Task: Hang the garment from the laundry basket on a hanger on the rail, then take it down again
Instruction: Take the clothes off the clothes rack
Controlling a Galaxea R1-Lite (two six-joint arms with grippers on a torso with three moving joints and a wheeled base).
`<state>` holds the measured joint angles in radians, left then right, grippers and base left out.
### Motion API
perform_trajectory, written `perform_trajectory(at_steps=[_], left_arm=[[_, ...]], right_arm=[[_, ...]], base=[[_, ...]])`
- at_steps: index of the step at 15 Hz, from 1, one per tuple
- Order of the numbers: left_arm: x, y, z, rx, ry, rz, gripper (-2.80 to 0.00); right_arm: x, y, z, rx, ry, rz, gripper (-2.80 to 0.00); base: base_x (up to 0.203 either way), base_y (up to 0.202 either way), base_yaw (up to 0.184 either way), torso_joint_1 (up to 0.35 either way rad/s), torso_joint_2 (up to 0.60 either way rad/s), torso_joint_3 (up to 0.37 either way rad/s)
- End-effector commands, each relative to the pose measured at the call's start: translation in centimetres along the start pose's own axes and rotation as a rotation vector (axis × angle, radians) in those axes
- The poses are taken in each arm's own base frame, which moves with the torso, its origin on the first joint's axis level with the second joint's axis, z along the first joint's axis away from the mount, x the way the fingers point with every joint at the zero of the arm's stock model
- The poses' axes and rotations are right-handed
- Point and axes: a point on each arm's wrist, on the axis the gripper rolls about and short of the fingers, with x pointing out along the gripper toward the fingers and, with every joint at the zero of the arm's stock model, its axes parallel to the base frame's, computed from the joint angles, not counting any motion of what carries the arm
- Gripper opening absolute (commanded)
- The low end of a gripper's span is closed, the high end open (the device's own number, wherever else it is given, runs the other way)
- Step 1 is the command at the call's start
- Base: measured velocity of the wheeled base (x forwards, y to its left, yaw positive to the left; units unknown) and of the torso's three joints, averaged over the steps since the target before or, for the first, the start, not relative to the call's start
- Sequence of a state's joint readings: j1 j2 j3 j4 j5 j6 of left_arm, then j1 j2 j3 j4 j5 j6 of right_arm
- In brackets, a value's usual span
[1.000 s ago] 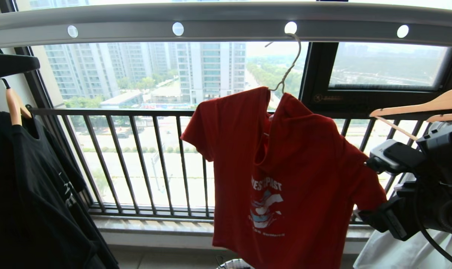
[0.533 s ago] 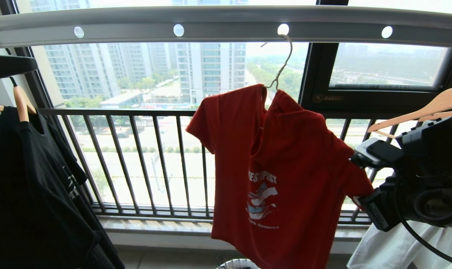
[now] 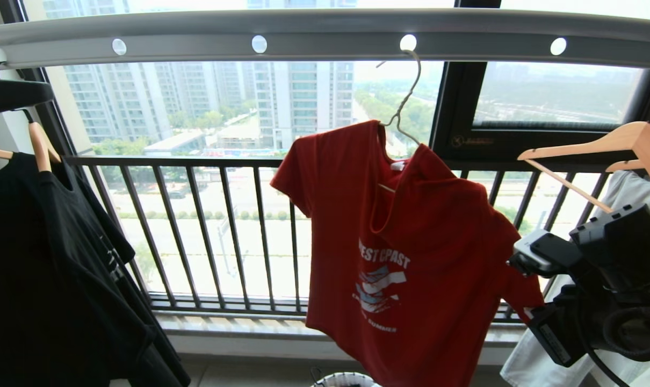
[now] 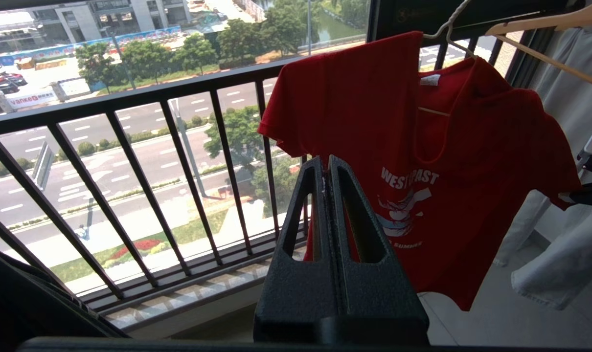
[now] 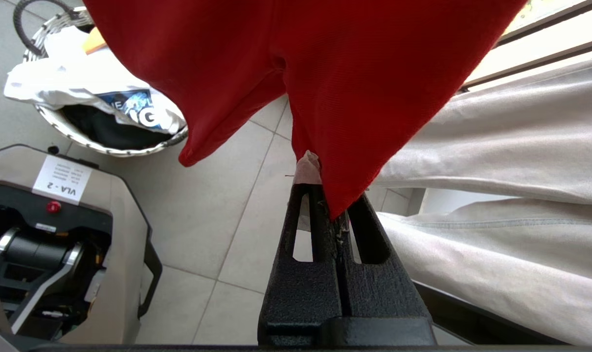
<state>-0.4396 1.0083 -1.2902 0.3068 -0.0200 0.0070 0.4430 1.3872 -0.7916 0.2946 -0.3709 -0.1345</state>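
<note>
the red t-shirt (image 3: 411, 252) hangs on the thin white hanger (image 3: 403, 102), whose hook sits in one of the round holes of the grey rail (image 3: 325, 32), so the hanging half of the job looks nearly done and the taking-down half is what remains. the shirt sits crooked on the hanger, its right sleeve drawn down and away from the rail toward the right gripper (image 5: 336, 215), which is pinched tight on the tip of that sleeve; this looks like pulling the shirt straight on the hanger, and the hook is not yet lifted from the rail. the left gripper (image 4: 328, 168) is pressed together with nothing in it, held back from the rail and pointing at the shirt from the side of the black t-shirt (image 3: 51, 279). the laundry basket (image 5: 80, 142) stands on the floor well below the rail, with other folded clothes in it, and seems to be where the shirt should go back. counted: one red shirt, one white hanger, one rail with five holes in view, one basket, two grippers, one black shirt at the left end of the rail, at least three wooden hangers (image 3: 599, 148), two of them at the right end of the rail, and one pale garment (image 5: 511, 161) below the right-hand ones.
</note>
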Motion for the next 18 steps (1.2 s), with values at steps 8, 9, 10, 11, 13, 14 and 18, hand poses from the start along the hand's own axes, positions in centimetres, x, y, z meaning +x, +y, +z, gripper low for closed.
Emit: perform_trajectory(at_steps=[8, 9, 10, 11, 13, 14, 18], left_arm=[[-0.2, 0.0, 0.0, 0.002, -0.005, -0.001, -2.8], [-0.2, 0.0, 0.0, 0.002, -0.005, -0.001, -2.8], [-0.2, 0.0, 0.0, 0.002, -0.005, 0.0, -2.8], [-0.2, 0.0, 0.0, 0.002, -0.005, -0.002, -2.8], [-0.3, 0.0, 0.0, 0.002, -0.007, -0.002, -2.8], [-0.3, 0.0, 0.0, 0.002, -0.007, -0.002, -2.8], [-0.3, 0.0, 0.1, 0.001, -0.006, -0.002, -2.8]], right_arm=[[2.7, 1.3, -2.0, -0.065, 0.151, -0.009, -2.8], [3.1, 1.4, -2.0, -0.074, 0.173, -0.031, -2.8], [3.7, 1.6, -2.1, -0.087, 0.2, -0.055, -2.8], [4.2, 1.8, -2.3, -0.099, 0.226, -0.07, -2.8], [4.8, 2.0, -2.6, -0.114, 0.258, -0.07, -2.8], [4.9, 2.1, -2.6, -0.116, 0.264, -0.07, -2.8], [4.6, 2.0, -2.5, -0.109, 0.245, -0.071, -2.8]], base=[[0.0, 0.0, 0.0, 0.0, 0.0, 0.0], [0.0, 0.0, 0.0, 0.0, 0.0, 0.0], [0.0, 0.0, 0.0, 0.0, 0.0, 0.0], [0.0, 0.0, 0.0, 0.0, 0.0, 0.0], [0.0, 0.0, 0.0, 0.0, 0.0, 0.0], [0.0, 0.0, 0.0, 0.0, 0.0, 0.0], [0.0, 0.0, 0.0, 0.0, 0.0, 0.0]])
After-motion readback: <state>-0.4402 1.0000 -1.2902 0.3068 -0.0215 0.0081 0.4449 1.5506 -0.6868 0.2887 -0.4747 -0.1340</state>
